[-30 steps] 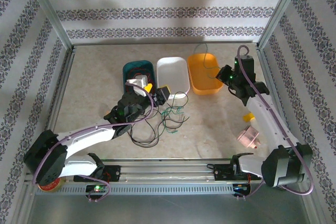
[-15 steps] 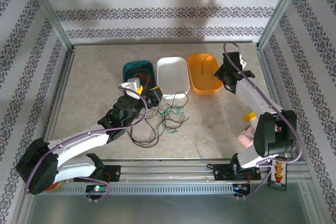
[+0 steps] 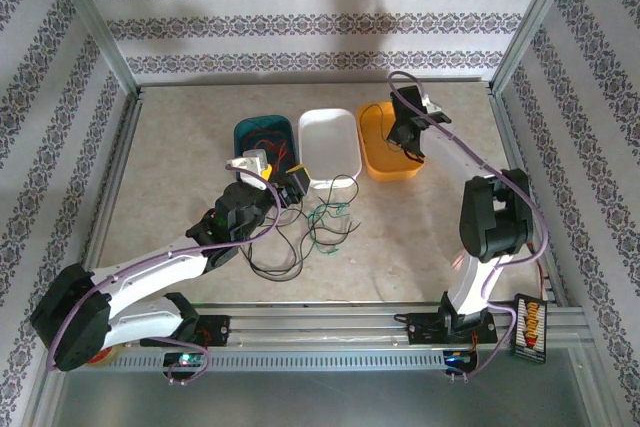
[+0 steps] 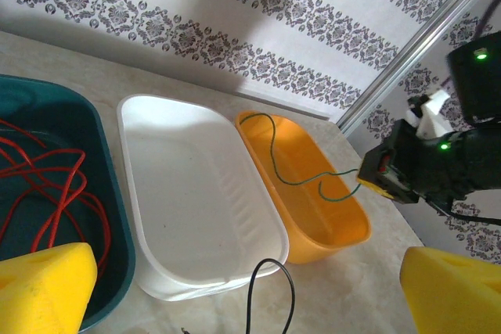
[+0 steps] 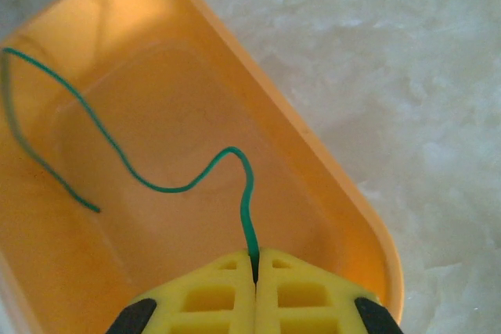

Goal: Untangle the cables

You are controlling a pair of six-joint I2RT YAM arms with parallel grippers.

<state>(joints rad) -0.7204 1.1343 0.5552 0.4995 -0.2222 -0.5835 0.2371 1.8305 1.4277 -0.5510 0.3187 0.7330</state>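
My right gripper [image 5: 254, 260] is shut on one end of a thin green cable [image 5: 156, 181], which curls down into the orange tray [image 5: 344, 185]. In the top view that gripper [image 3: 408, 137] hangs over the orange tray [image 3: 385, 165]. A red cable [image 4: 47, 170] lies coiled in the teal tray [image 4: 109, 217]. Black cable [image 3: 275, 252] and green cable [image 3: 335, 227] lie looped together on the table in front of the white tray [image 3: 330, 137]. My left gripper [image 3: 280, 169] stands open above the near ends of the teal and white trays, nothing between its pads.
The three trays sit side by side at the back middle of the table. Patterned walls and metal frame posts [image 3: 520, 37] close in the sides. A rail [image 3: 320, 322] runs along the near edge, with a small rack [image 3: 530, 322] at its right end.
My right arm has swung left from beside the orange tray to over it, carrying the green cable. The left gripper shifted slightly to the left, then held still.
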